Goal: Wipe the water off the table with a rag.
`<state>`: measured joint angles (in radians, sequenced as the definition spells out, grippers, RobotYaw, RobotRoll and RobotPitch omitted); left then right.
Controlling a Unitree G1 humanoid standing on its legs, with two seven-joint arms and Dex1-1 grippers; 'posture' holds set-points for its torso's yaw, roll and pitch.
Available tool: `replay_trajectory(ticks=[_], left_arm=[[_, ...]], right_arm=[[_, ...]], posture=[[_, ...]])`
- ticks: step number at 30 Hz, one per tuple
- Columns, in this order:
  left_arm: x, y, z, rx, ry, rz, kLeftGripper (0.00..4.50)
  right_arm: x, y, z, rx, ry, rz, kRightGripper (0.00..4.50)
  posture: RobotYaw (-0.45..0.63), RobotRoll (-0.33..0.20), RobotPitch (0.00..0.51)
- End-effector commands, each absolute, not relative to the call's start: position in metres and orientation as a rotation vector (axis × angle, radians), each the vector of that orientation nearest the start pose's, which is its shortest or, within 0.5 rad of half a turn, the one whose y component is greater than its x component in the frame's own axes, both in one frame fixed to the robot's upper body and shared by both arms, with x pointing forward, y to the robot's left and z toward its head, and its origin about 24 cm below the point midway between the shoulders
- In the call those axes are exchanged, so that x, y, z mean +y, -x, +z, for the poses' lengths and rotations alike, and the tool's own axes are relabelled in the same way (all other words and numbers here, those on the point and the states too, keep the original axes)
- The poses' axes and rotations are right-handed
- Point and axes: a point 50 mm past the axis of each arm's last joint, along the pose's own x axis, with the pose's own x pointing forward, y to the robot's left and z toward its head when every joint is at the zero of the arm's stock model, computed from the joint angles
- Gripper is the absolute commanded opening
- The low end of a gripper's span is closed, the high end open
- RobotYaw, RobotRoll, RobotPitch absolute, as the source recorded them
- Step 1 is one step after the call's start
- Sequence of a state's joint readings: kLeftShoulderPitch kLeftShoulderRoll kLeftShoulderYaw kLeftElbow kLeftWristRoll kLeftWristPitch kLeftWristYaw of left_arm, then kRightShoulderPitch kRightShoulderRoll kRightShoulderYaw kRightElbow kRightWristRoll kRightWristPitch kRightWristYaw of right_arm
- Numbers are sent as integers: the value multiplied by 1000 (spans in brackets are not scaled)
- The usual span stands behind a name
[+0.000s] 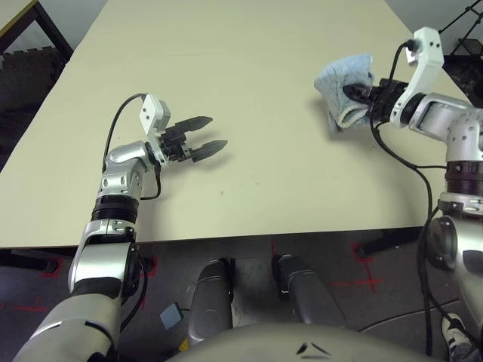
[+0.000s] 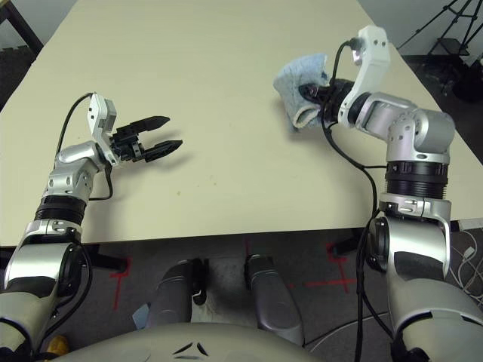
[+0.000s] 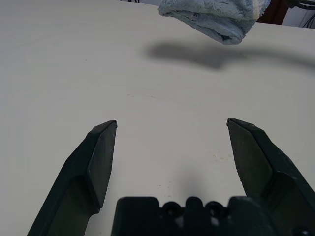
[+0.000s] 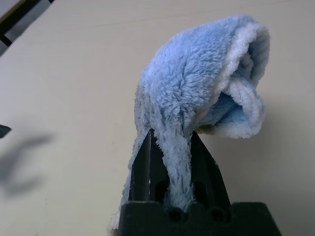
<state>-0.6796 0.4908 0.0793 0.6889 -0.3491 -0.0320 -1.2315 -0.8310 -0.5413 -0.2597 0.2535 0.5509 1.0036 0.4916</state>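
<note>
1. Note the rag (image 1: 346,84) at the right, lifted off the table (image 1: 249,53) and clamped in the right gripper (image 4: 172,132) – bunched, with a fold flopping past the fingertips.
2. Could smear rather than soak up, if pressed down with that loose fold curled under.
3. Could scrape the tabletop with hard fingertips, if lowered too far or tilted where cloth is thin.
4. Might miss the small drops (image 2: 179,193) on the near side, left of the rag – faint and scattered.
5. Watch the left gripper (image 1: 219,131), fingers apart, at the left: might get bumped by a wide leftward sweep.
</note>
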Motion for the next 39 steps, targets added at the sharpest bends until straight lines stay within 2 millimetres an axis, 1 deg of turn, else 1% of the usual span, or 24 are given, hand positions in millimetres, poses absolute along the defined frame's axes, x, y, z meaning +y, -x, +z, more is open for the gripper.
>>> replay_trajectory(ticks=[1, 4, 5, 7, 9, 10, 13, 18, 20, 21, 24, 25, 30, 33, 35, 37, 39], left_arm=[[216, -342, 129, -29, -104, -1049, 4500], [216, -343, 129, -30, -105, -1049, 4500], [216, -343, 129, -30, -105, -1049, 4500], [216, -343, 129, -31, -106, -1050, 4500], [216, -343, 129, -31, -107, -1051, 4500], [216, -344, 129, -31, -107, -1051, 4500], [216, -344, 130, -33, -110, -1051, 4500], [217, -344, 131, -34, -113, -1049, 4500], [218, -344, 132, -35, -115, -1046, 4500], [218, -344, 132, -36, -115, -1045, 4500], [220, -343, 133, -39, -117, -1038, 4500], [221, -343, 133, -39, -117, -1036, 4500], [223, -342, 133, -39, -118, -1027, 4500], [225, -342, 133, -41, -116, -1019, 4500], [226, -342, 133, -47, -114, -1005, 4500], [228, -342, 135, -62, -113, -981, 4500], [233, -345, 140, -106, -82, -904, 4500]], right_arm=[[-239, -351, 188, 314, -221, 415, 89], [-250, -355, 165, 366, -184, 345, 89], [-252, -356, 161, 373, -186, 333, 89], [-259, -358, 149, 391, -133, 289, 89], [-263, -360, 143, 396, -96, 265, 89], [-264, -361, 142, 395, -88, 259, 89], [-272, -367, 140, 352, 43, 192, 89], [-272, -374, 144, 284, 108, 164, 89], [-271, -376, 147, 256, 121, 156, 814], [-271, -377, 148, 247, 127, 159, 1028], [-274, -374, 155, 235, 122, 173, 2110], [-276, -372, 157, 236, 115, 175, 2548], [-286, -361, 166, 254, 129, 203, 4431], [-298, -352, 173, 251, 217, 169, 4474], [-304, -348, 177, 234, 244, 138, 4474], [-310, -346, 182, 189, 245, 82, 4474], [-313, -345, 187, 101, 237, 43, 4474]], posture=[[-238, 0, 144], [-239, 0, 142], [-239, 0, 142], [-237, 0, 140], [-237, 0, 140], [-237, 0, 140], [-237, 0, 140], [-237, 0, 140], [-225, 0, 135], [-223, 0, 135], [-219, 0, 135], [-219, 0, 135], [-215, 0, 134], [-221, 0, 133], [-223, 0, 134], [-226, 0, 135], [-234, 0, 141]])
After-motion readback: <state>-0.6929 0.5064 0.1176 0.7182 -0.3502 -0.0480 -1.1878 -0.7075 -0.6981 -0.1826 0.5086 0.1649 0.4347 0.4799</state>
